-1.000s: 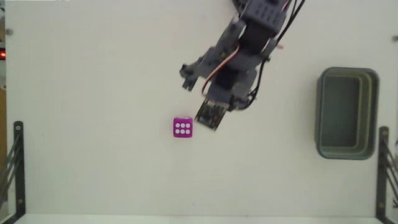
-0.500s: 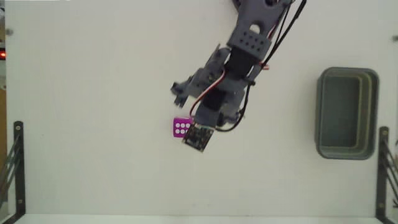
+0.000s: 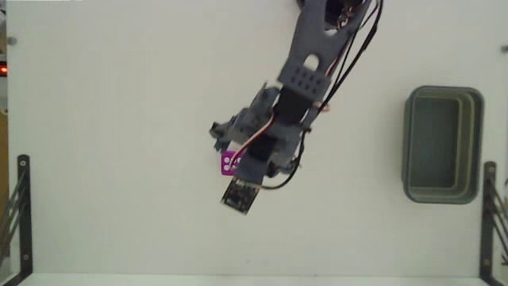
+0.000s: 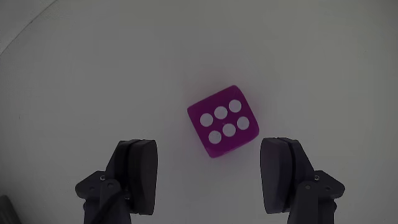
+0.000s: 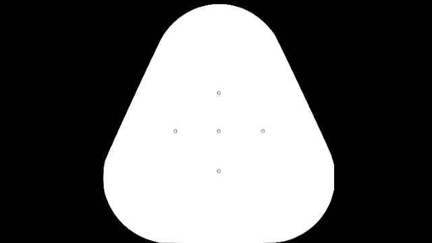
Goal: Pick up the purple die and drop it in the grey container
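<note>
The purple die [image 4: 222, 121] lies on the white table with its six white pips up. In the wrist view it sits just ahead of the gap between my two dark fingers [image 4: 140, 171], and my gripper [image 4: 211, 169] is open with nothing held. Seen from the fixed view, the arm reaches down from the top edge and my gripper [image 3: 239, 160] hangs over the die [image 3: 228, 164], hiding its right part. The grey container [image 3: 443, 144], a rounded rectangular tray, stands empty far off at the right.
Black metal brackets stand at the lower left [image 3: 20, 214] and lower right [image 3: 488, 214] edges of the table in the fixed view. The arm's cables [image 3: 349, 48] trail from the top.
The arm has stretched down and to the left in the fixed view. The gripper, beside the die a second ago, now hangs over it and covers part of it.
</note>
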